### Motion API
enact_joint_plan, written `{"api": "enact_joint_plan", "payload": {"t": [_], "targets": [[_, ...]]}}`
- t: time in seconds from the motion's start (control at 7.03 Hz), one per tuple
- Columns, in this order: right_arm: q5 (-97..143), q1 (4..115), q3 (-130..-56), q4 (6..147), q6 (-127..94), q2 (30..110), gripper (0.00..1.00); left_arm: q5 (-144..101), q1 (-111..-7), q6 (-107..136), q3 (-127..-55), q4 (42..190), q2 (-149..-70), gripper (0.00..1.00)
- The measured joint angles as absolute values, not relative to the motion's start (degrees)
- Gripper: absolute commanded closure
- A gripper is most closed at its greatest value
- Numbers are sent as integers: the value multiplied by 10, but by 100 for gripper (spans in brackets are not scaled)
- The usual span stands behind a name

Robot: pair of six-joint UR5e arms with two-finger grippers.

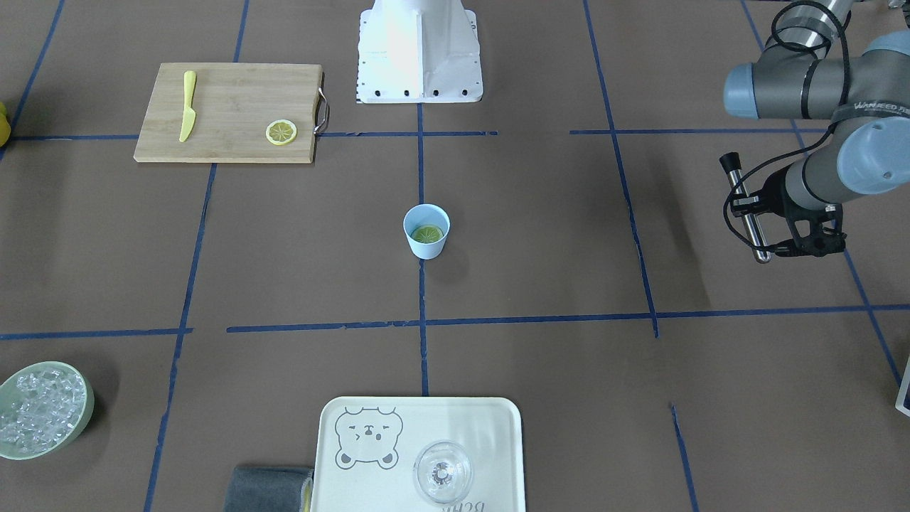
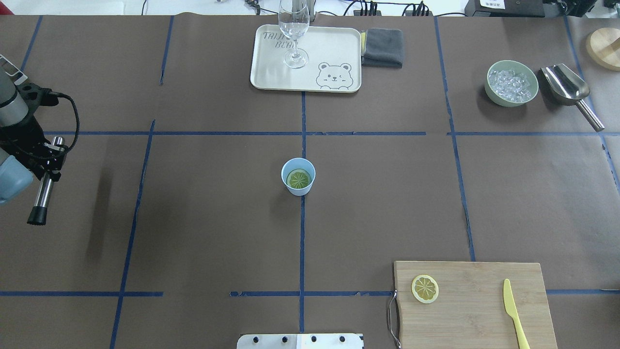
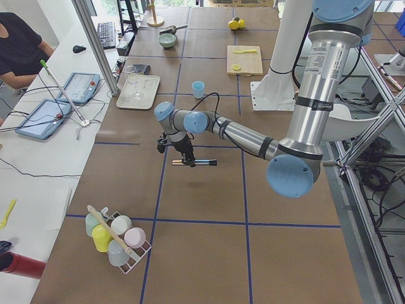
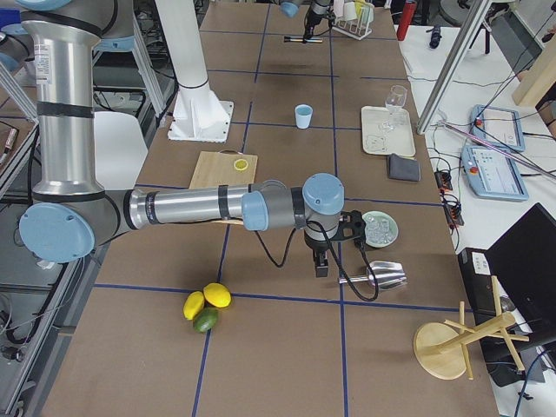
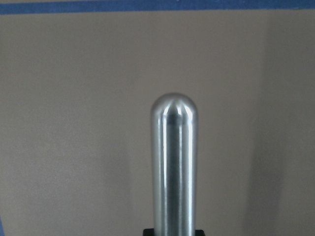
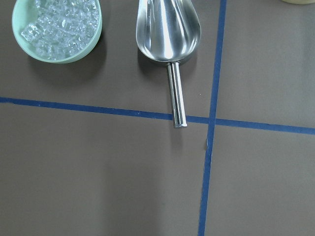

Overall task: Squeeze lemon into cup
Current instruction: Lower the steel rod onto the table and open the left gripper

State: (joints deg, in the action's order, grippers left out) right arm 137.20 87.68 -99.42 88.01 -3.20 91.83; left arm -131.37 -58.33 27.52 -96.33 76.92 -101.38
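The light-blue cup (image 1: pixel 426 231) stands upright at the table's centre, also in the overhead view (image 2: pixel 298 177). A lemon slice (image 2: pixel 298 179) lies flat inside it, also seen in the front view (image 1: pixel 428 234). A second, yellower slice (image 2: pixel 425 289) lies on the wooden cutting board (image 2: pixel 474 310). My left gripper (image 2: pixel 47 162) is far to the cup's left, above the table, shut on a metal rod with a black tip (image 2: pixel 42 194); the rod shows in the left wrist view (image 5: pixel 173 162). My right gripper (image 4: pixel 319 261) shows only in the right side view, near the ice bowl; I cannot tell its state.
A yellow plastic knife (image 2: pixel 514 310) lies on the board. A tray (image 2: pixel 271 72) with a clear glass (image 2: pixel 293 29) and a grey cloth (image 2: pixel 382 47) sit at the far edge. A green ice bowl (image 6: pixel 56 29) and a metal scoop (image 6: pixel 168 29) lie under my right wrist.
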Motion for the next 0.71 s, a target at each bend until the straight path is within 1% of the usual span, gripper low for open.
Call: {"api": "enact_joint_plan", "payload": {"t": [0.28,0.71], "targets": [[1372,877,-994,878,-33,919,0,-1315,-582,275,-918,833,-1014,100],[1372,878,-993,877,-33,920,0,-1314,-577,275,-879,891,-1013,100]]}}
